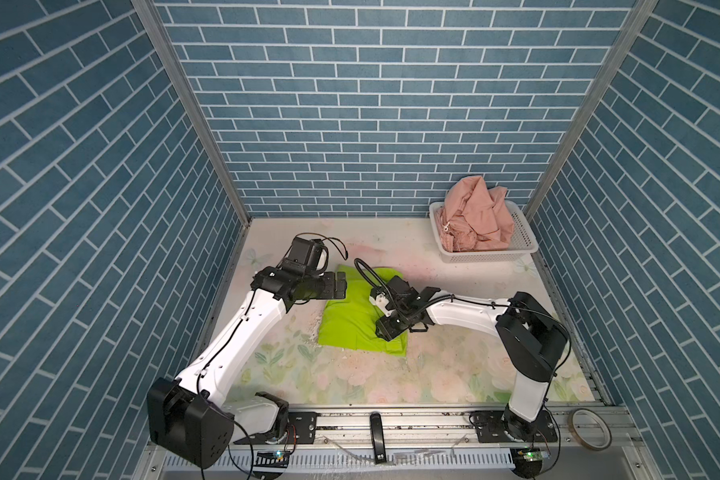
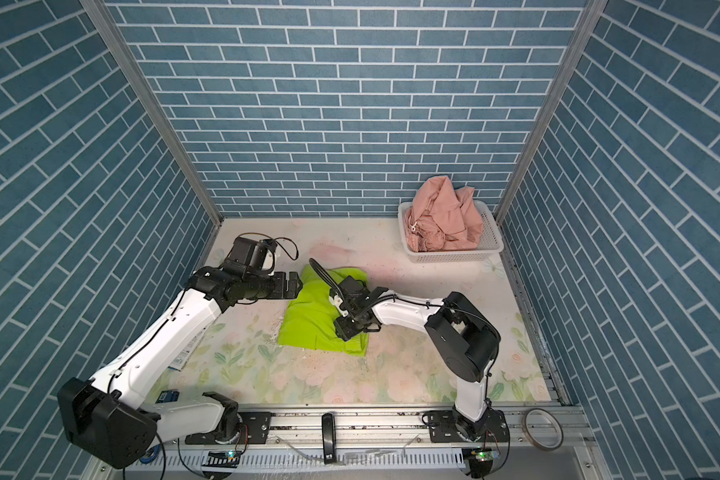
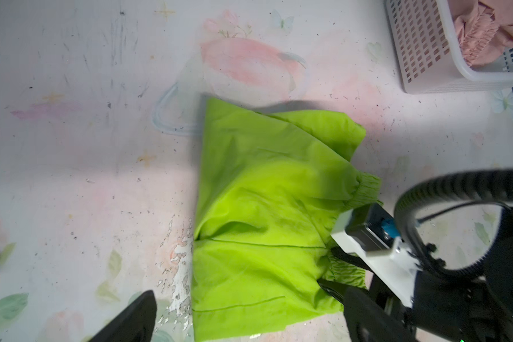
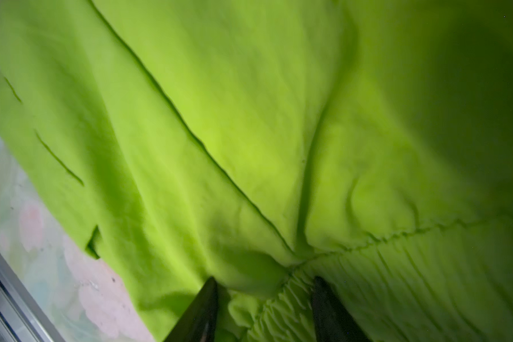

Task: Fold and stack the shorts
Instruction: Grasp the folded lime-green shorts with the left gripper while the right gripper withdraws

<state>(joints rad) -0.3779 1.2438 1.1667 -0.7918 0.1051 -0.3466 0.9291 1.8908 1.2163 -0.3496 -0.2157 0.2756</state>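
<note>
Jaws on the left gripper (image 1: 341,285) are wide open and hold nothing. It hangs by the back left corner of the green shorts (image 1: 352,320), maybe waiting for its turn to help.

The green shorts lie flat near the middle of the tabletop (image 1: 454,374), a bit toward its left edge. They look folded over once.

Next comes the right gripper (image 4: 264,284). Its jaws are apart too. The stretchy waistband (image 4: 397,266) sits between them but is not pinched, so it looks like nothing is held. It is low on the right side of the green shorts, maybe to press or fix the fold.

The pink shorts (image 1: 476,216) are bunched up in the white basket (image 1: 526,249) at the back right corner of the tabletop. They are not folded yet, so the job looks about half done.

Count them: two grippers, two shorts (one green, one pink) and one basket.
</note>
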